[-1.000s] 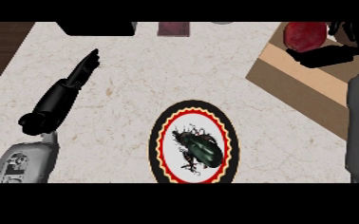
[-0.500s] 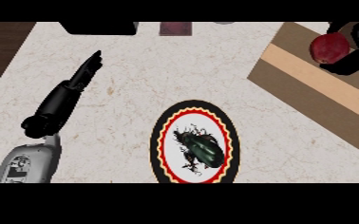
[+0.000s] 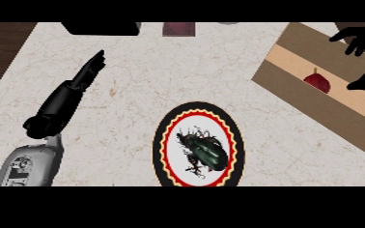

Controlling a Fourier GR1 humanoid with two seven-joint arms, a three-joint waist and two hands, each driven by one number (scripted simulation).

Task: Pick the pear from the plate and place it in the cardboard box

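Observation:
The dark red pear (image 3: 318, 81) lies inside the cardboard box (image 3: 285, 78) at the right, free of any hand. Above the box's far right side hovers my right hand (image 3: 352, 38), fingers spread open, partly cut off by the view's edge. The round plate (image 3: 164, 136) with a black rim, red and yellow ring and a green beetle picture sits at the lower centre with nothing on it. My left hand (image 3: 84, 75) rests open at the left, fingers straight and pointing away over the counter.
A black object (image 3: 100, 27) and a small dark red item (image 3: 178, 28) sit along the counter's far edge. Dark wood (image 3: 13, 38) shows beyond the counter's left edge. Pale marble counter (image 3: 178, 72) lies between plate and box.
My right hand carried the pear over the box, let it go and is still above the box; the pear now lies in the box. The left hand stayed still.

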